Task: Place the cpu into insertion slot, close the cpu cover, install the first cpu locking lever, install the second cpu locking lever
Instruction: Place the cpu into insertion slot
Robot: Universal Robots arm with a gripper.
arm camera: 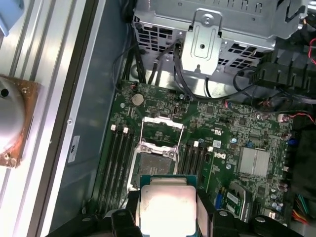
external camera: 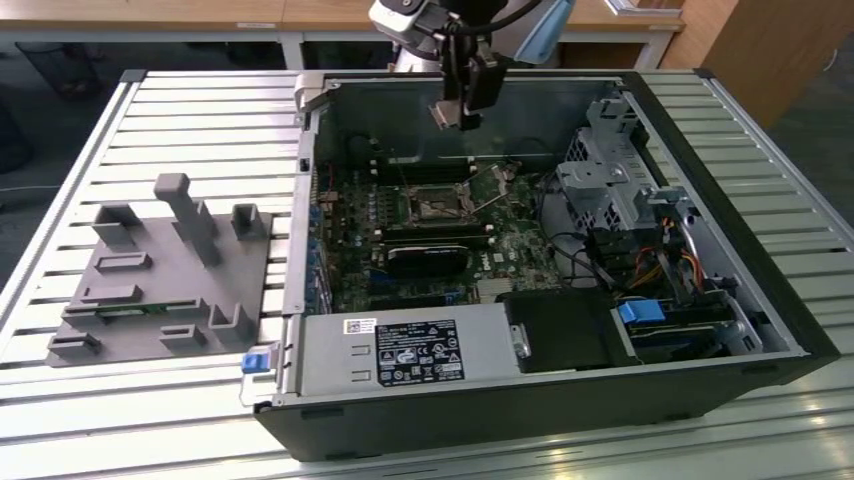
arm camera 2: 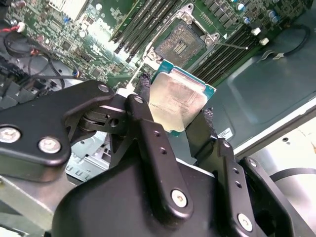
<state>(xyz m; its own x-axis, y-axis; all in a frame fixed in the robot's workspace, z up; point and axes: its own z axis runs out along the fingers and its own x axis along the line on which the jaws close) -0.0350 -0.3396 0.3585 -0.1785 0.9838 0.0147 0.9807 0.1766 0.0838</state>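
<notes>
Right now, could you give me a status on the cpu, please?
Gripper shut on the cpu, held above the board. Insertion slot bare, cpu cover open. Nothing seen in the way.

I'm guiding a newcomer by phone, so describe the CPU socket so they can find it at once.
Inside the open computer case, find the green motherboard. Near its middle, flanked by long black memory slots, lies the insertion slot: unlike them, a dark square with a thin silver rim.
</notes>
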